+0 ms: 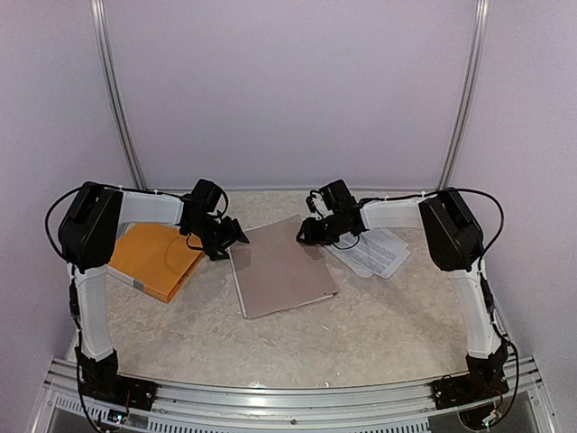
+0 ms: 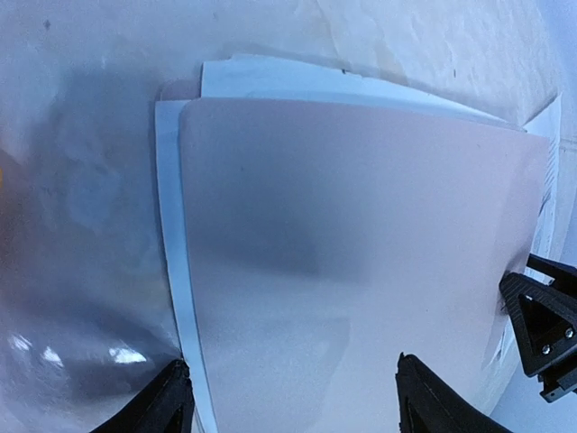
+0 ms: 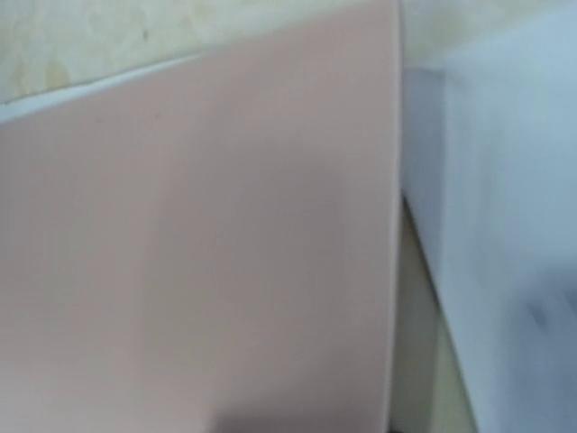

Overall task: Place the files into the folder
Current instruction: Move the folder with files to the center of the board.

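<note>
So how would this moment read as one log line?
left gripper open over folder | right gripper at folder's right edge | files right of folder | orange packet left

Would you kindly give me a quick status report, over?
Left gripper open over folder. Right gripper unclear, at folder's edge. Some files loose beside folder. Nothing blocking.

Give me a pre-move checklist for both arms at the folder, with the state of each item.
1. Left tool open: ok, fingers apart above the folder.
2. Right tool open or shut: cannot tell, its fingers are out of its own view.
3. All files inside: not ok, printed sheets lie outside, right of the folder.
4. Sheets under the cover squared: not ok, white edges stick out past it.
5. Orange item clear: ok, lying apart to the left.
</note>
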Controlling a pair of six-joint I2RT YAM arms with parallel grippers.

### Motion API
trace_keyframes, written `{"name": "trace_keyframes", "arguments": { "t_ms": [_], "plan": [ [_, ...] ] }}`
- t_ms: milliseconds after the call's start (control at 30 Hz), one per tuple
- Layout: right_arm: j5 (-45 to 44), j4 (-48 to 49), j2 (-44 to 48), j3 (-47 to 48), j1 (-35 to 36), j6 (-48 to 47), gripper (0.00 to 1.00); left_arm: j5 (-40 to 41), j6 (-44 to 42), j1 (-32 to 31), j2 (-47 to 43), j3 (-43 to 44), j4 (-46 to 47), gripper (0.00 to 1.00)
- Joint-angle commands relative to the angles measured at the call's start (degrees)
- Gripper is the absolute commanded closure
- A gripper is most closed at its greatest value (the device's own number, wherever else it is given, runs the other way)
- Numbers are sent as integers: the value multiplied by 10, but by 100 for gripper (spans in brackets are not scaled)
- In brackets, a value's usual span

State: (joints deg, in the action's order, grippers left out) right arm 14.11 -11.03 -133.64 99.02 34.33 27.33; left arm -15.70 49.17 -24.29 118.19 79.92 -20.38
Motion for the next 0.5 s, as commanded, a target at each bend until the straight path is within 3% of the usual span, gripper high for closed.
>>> {"name": "trace_keyframes", "arguments": {
  "t_ms": [0,333,467],
  "plan": [
    [56,17,-54,70,13,29,60,1,-36,31,31,43,-22,25],
    [40,26,-146,234,8,55,59,-23,-97,75,72,187,-79,19],
    [49,21,-162,269,1,55,51,-23,-113,84,68,222,-103,15]
  ]
}}
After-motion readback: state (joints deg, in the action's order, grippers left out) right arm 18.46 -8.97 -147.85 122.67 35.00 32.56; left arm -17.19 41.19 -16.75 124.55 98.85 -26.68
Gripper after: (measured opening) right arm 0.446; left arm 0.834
